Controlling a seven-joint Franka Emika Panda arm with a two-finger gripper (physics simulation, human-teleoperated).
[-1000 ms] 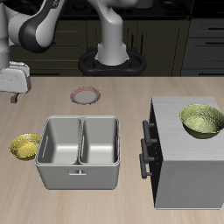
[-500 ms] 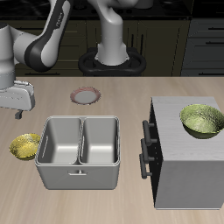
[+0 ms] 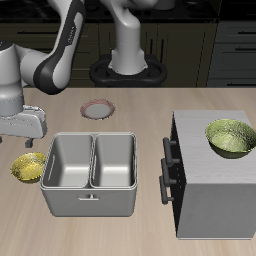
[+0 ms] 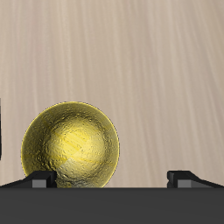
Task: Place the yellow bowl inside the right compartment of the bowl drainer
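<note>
- The yellow bowl (image 3: 27, 168) sits on the counter (image 3: 120, 230), just beside the bowl drainer (image 3: 92, 172).
- The pincer (image 3: 27, 143) hangs above the bowl, open and empty.

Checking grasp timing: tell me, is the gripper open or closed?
Gripper: open, holding nothing, above the yellow bowl.

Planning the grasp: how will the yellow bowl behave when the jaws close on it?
The yellow bowl looks rigid and thin-rimmed, so a rim pinch probably holds. Its glossy inside suggests it may slip. Small with a rounded form, it could tip or slide on the table if nudged.
</note>
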